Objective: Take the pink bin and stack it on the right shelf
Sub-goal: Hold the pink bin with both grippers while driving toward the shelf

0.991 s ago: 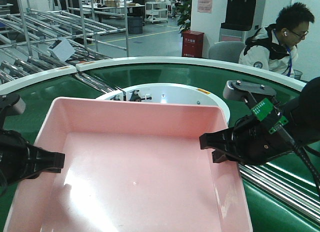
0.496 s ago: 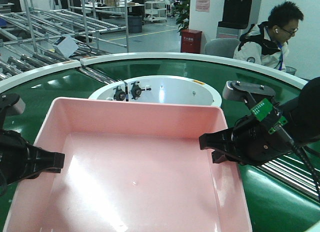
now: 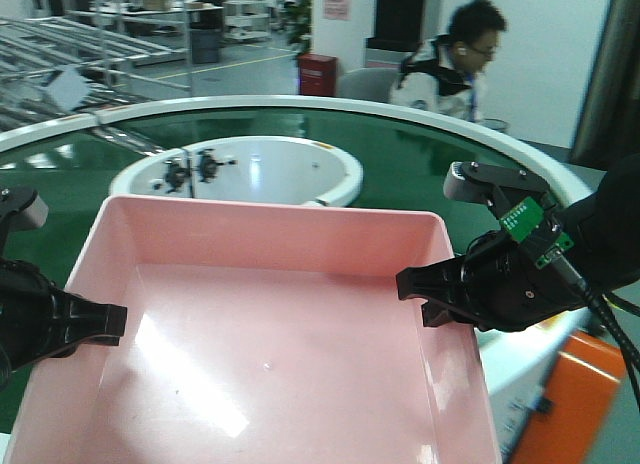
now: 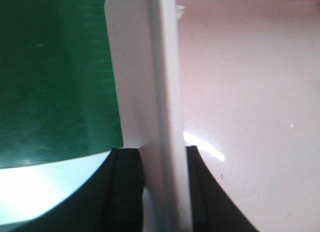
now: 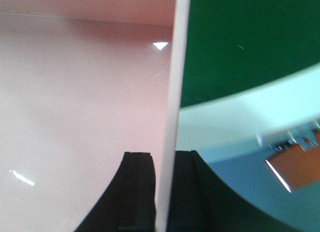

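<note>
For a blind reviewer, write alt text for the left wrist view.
The left gripper clamps the side wall of the pink bin, one black finger on each face, the rim running up the frame. Left lies the green conveyor belt, right the bin's glossy floor.

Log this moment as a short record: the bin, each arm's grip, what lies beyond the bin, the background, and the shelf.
bin: pink bin, empty, held by both arms
left gripper: jaws shut on the bin's left wall, one inside, one outside
right gripper: jaws shut on the bin's right wall, likewise
beyond the bin: green conveyor belt, curved, around a white round hub
background: seated person; red cabinet
right shelf: not in view
stage: bin grasped, not yet stacked
</note>
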Available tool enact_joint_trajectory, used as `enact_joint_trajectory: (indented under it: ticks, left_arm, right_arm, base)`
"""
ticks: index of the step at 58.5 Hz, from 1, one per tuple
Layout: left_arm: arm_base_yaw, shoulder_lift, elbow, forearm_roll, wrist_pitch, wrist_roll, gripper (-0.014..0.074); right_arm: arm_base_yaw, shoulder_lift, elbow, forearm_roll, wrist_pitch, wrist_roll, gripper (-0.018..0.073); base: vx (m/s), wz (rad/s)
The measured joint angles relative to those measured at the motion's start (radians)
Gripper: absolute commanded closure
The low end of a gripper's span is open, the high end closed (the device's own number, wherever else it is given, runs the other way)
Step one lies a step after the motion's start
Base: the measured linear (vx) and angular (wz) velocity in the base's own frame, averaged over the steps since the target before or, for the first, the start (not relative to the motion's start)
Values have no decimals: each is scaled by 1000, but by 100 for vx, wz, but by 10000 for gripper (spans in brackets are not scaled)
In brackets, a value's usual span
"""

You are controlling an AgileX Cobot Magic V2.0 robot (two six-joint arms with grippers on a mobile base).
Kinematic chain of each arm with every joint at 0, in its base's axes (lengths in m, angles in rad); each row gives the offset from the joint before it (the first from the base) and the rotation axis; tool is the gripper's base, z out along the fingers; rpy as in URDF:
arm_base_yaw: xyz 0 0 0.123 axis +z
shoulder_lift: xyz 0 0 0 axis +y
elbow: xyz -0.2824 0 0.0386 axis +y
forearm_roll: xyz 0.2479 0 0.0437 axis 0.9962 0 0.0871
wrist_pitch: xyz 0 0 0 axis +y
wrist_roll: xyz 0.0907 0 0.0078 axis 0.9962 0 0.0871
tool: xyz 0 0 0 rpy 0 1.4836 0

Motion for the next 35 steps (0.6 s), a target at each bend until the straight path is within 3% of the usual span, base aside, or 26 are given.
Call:
enact_joint_trajectory:
  ticks: [35]
  left_arm:
    - [0, 0, 0, 0, -1, 0, 598]
  right_arm:
    - [0, 0, 0, -2, 0, 0, 568]
  base:
    - [-16, -72]
